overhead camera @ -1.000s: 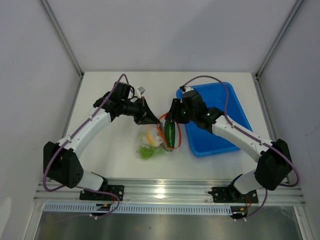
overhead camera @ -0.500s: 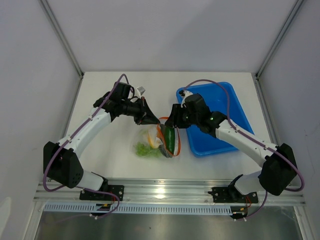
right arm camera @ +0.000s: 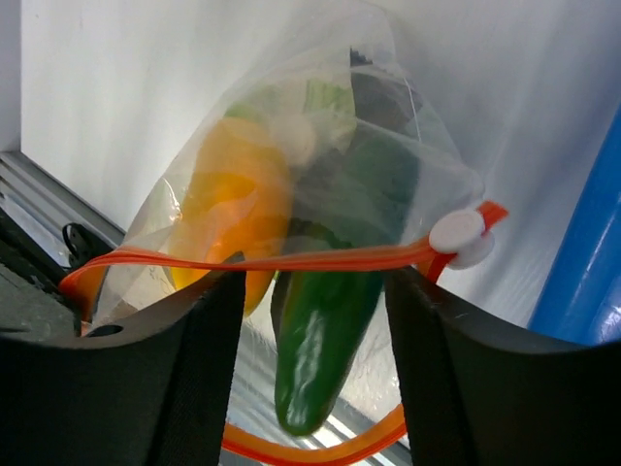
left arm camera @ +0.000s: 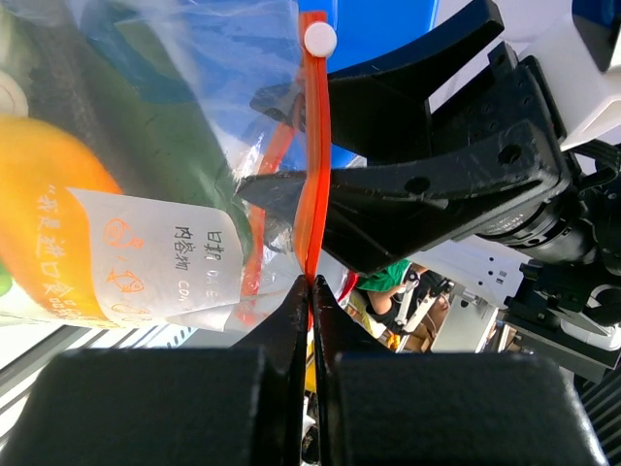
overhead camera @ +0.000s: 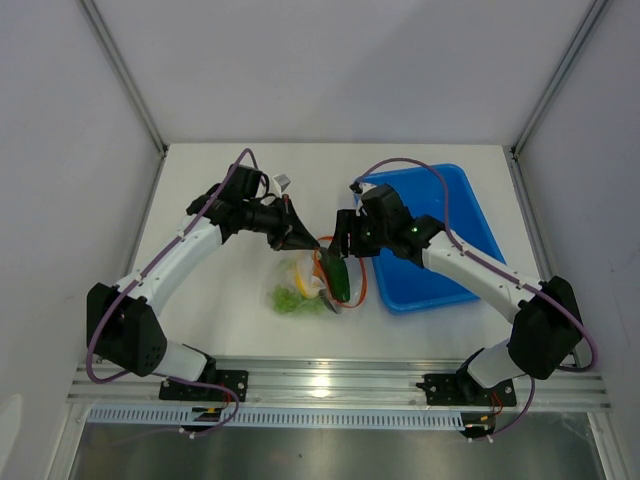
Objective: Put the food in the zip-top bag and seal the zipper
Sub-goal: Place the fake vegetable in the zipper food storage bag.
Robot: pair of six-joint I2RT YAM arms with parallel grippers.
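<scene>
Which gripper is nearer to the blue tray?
Right. The right gripper hangs just off the left edge of the blue tray, over the zip-top bag; the left gripper is farther left, shut on the zipper.

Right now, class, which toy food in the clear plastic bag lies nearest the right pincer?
The long dark-green pepper-shaped piece: it lies between the right pincer's fingers at the bag's mouth, whereas the yellow-orange piece sits deeper inside.

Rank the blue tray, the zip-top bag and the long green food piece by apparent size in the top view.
1. blue tray, clearly the largest
2. zip-top bag
3. long green food piece, the smallest, lying at the bag's mouth
</scene>
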